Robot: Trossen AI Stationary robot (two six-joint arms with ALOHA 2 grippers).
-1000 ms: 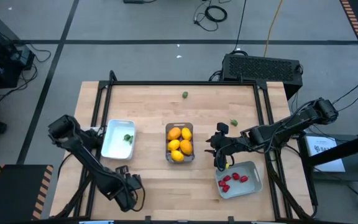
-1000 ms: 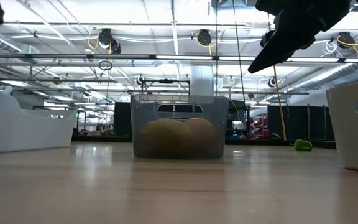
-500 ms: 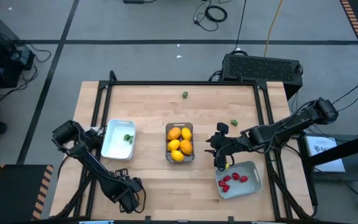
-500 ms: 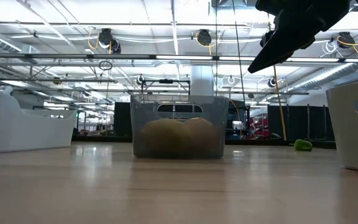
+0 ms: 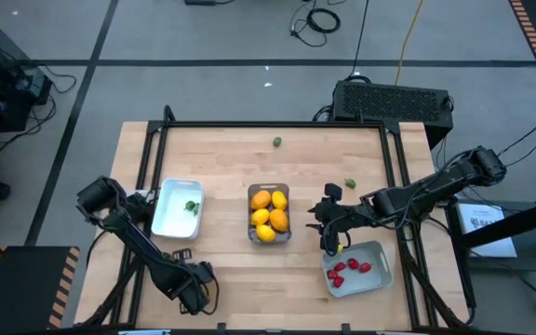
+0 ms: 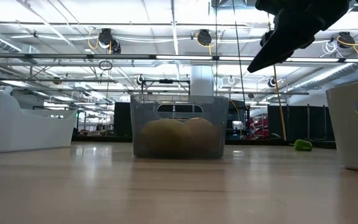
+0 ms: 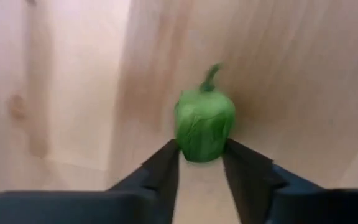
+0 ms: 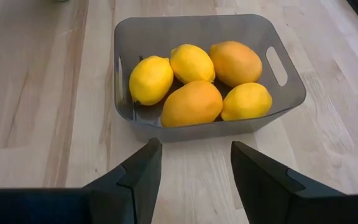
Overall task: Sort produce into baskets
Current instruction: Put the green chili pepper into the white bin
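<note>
Left fingers [image 7: 164,167]: pinched on a small green pepper-like piece [image 7: 204,126], stem end pointing away from the wrist, bare wood beyond.
Left gripper [image 5: 196,282]: at the near edge of the table [image 5: 221,163], close to the front of the white tray [image 5: 167,217].
Right fingers [image 8: 143,174]: spread apart, nothing between them.
Right gripper [image 5: 330,238]: between the clear bin and the grey-blue tray, just off the tray's far left corner; in the right wrist view pointed at the bin.
Clear bin [image 8: 286,88]: table centre, holding five lemon-like pieces [image 8: 191,103], three yellow, two orange.
White tray: left side of table, two green pieces [image 5: 191,207] inside at its right edge.
Grey-blue tray [image 5: 381,273]: right near corner, holding several red strawberry-like pieces [image 5: 351,268].
Loose produce: one green piece [image 5: 276,141] near the far edge, centre; another green piece [image 5: 350,184] further right, beyond the right gripper.
Low view: clear bin [image 6: 179,126] central, right arm's dark outline at upper right, one green piece [image 6: 302,145] on the table to the right.
</note>
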